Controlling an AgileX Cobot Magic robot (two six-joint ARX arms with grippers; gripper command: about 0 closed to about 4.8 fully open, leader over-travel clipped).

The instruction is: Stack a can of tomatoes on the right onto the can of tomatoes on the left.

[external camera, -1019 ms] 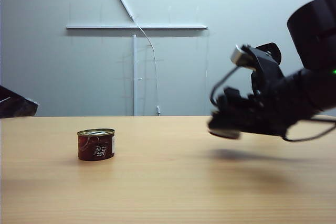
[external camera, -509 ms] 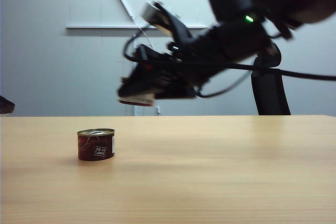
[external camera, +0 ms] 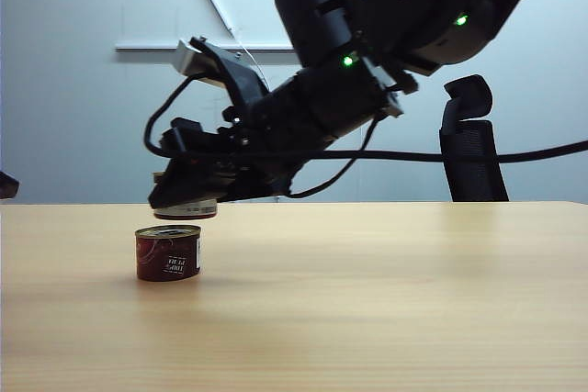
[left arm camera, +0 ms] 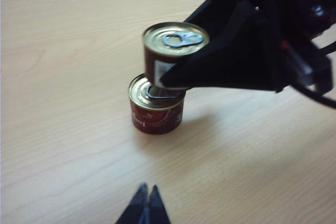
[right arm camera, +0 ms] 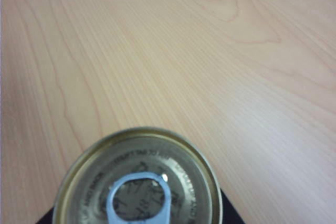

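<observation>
A dark red can of tomatoes [external camera: 168,252] with a gold lid stands upright on the wooden table [external camera: 367,300], left of centre. My right gripper [external camera: 188,192] hangs just above it, shut on the second can of tomatoes [external camera: 186,211]. A small gap separates the two cans. In the left wrist view the held can [left arm camera: 175,43] floats over the standing can [left arm camera: 156,114], slightly off its centre. The right wrist view is filled low down by the held can's lid [right arm camera: 137,182] with its pull ring. My left gripper [left arm camera: 146,195] is shut and empty, well short of both cans.
A black office chair [external camera: 470,144] stands behind the table at the right. A grey wall with a white rail [external camera: 138,47] is behind. A dark bit of the left arm [external camera: 5,185] shows at the far left edge.
My right arm has swung from the right side across to the left, carrying its can up and then down to just above the standing can. The left arm has drawn back toward the left edge.
</observation>
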